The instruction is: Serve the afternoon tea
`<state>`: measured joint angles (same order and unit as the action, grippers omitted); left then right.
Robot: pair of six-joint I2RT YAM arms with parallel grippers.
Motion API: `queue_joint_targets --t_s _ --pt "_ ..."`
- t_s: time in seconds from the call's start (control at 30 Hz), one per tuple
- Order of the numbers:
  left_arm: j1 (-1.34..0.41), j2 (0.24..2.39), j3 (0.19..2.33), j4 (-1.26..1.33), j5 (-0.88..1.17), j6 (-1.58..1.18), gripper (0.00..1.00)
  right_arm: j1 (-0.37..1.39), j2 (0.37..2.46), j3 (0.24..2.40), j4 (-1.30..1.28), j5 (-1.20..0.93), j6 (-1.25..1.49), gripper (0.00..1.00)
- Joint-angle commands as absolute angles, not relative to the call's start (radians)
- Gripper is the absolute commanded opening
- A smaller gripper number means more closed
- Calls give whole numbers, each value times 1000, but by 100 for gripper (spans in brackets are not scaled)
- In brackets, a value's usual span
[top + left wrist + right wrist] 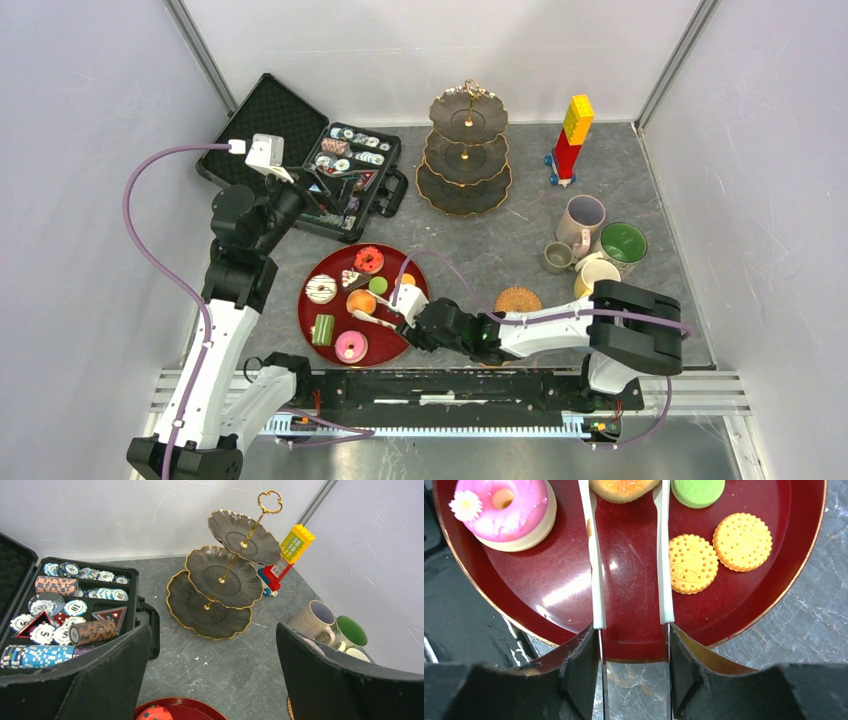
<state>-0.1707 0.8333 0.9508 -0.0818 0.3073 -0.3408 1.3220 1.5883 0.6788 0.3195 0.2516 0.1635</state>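
Note:
My right gripper (634, 640) is shut on the metal tongs (596, 580), one finger pressing each arm. The tongs' white tips flank an orange pastry (624, 487) on the red tray (549, 590). Beside it lie a pink donut (504, 510), a green macaron (698, 491) and two biscuits (693, 563). From above, the right gripper (395, 315) is at the tray's right side. The empty three-tier stand (466, 150) is at the back. My left gripper (212, 680) hangs open and empty over the case, facing the stand (215, 580).
An open black case of poker chips (330, 170) lies at the back left. A red-and-yellow block tower (570, 140) stands right of the stand. Lilac (582, 218), green-lined (623, 243), grey (557, 257) and yellow (597, 274) mugs cluster at the right, with a round coaster (517, 300) nearby.

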Motion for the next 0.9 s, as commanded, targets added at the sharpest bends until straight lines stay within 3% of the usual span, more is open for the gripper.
queue_joint_targets --t_s 0.0,0.2,0.53,0.87 --pt "-173 829 991 -78 333 -385 100 1322 1613 726 371 255 165 52" --pt "-174 830 991 -78 335 -385 100 1322 1628 747 352 265 160 52" --pt "-173 830 992 -78 341 -391 100 1304 1398 645 281 382 173 47" --pt "-173 829 992 -79 341 -394 100 1061 1177 500 193 406 165 44"
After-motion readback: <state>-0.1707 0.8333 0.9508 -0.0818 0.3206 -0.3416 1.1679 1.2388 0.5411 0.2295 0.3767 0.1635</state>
